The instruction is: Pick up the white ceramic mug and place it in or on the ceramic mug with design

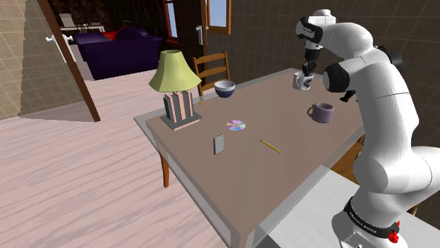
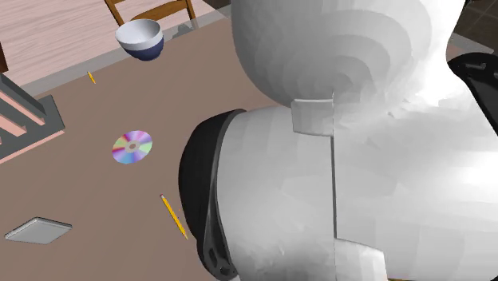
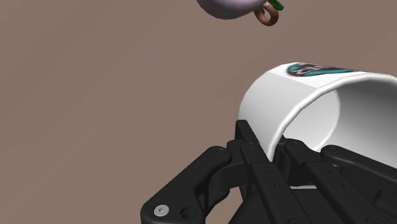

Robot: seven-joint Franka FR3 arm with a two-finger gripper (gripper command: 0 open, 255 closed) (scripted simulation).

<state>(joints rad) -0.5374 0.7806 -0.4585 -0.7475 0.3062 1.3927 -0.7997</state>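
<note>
Pinches the rim of the white, teal-emblemed ceramic mug (image 3: 299,95) in the end effector (image 3: 272,151), at the shoulder view's 11 o'clock from the rounded lavender mug (image 1: 323,112) on the bench (image 1: 296,144); may swing loose from that one-sided hold.

Pale plank floor (image 1: 70,183), purple sofa (image 1: 120,53), wooden chair (image 1: 211,67), brown table (image 1: 296,141)

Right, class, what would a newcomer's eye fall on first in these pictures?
Probably the white robot arm, rising from the shoulder view's lower right and looming across the second exterior view. Then its black claw, clasping the wall of a white mug with a teal mark at the brown table's far end, a lilac mug nearby. The lamp with a yellow-green shade stands out at the table's left in the shoulder view.
</note>
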